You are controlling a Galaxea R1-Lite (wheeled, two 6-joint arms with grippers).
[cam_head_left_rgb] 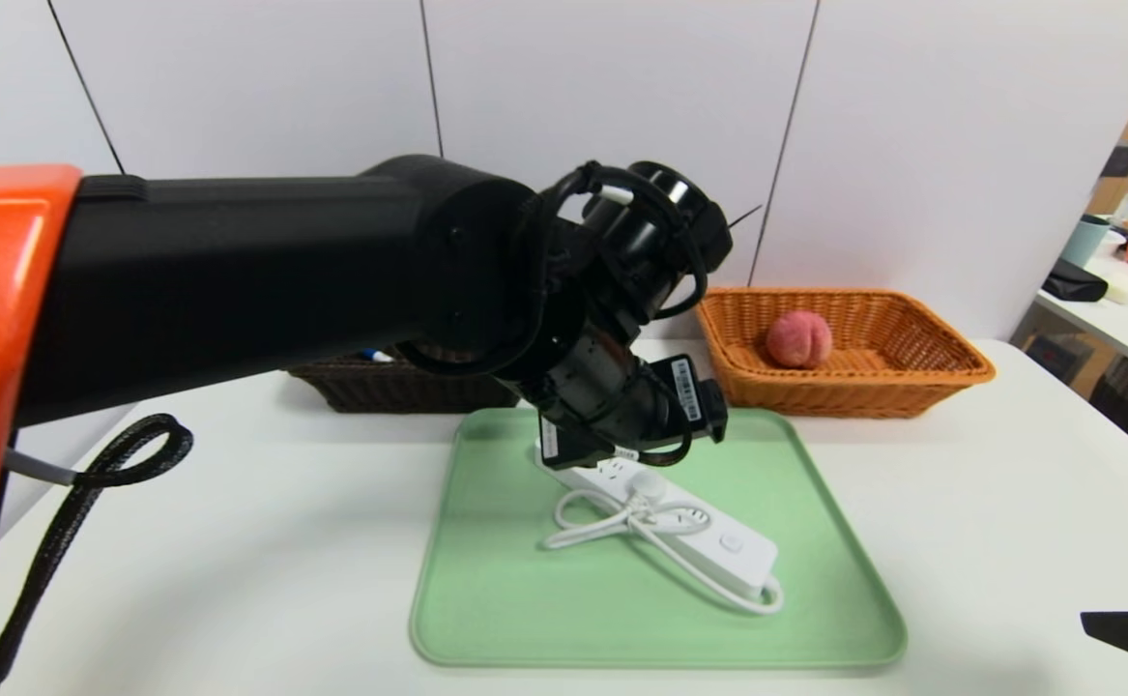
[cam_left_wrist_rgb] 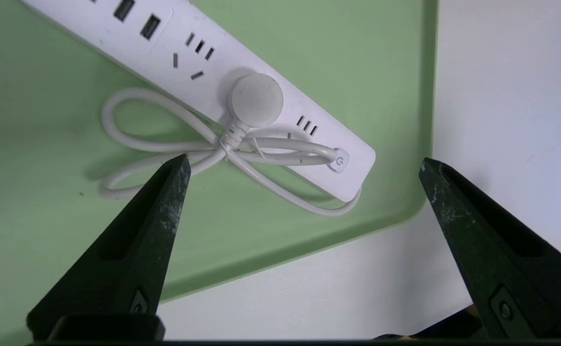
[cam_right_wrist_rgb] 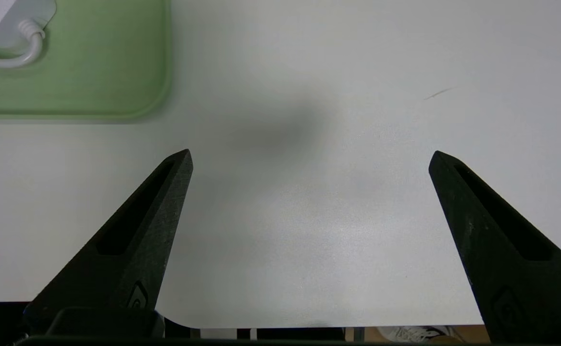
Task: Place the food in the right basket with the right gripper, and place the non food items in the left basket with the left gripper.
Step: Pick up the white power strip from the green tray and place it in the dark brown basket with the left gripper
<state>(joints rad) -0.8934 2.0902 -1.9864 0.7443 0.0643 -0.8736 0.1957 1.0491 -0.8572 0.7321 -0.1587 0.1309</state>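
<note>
On white table (cam_head_left_rgb: pixel 283 541): 1 green tray (cam_head_left_rgb: pixel 506 599), 2 baskets (cam_head_left_rgb: pixel 921 398).

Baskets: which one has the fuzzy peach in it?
The orange basket, on the robot's right, has the peach inside. The other basket is dark brown and has a blue-and-white marker.

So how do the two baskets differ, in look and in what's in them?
The right basket is bright orange-tan wicker, while the left basket is very dark brown.
The right basket holds the peach; in the left basket a bit of something blue and white shows.
The right basket is in plain view, whereas the left basket is partly hidden behind the left arm.
Both are woven and stand beyond the green tray.
</note>
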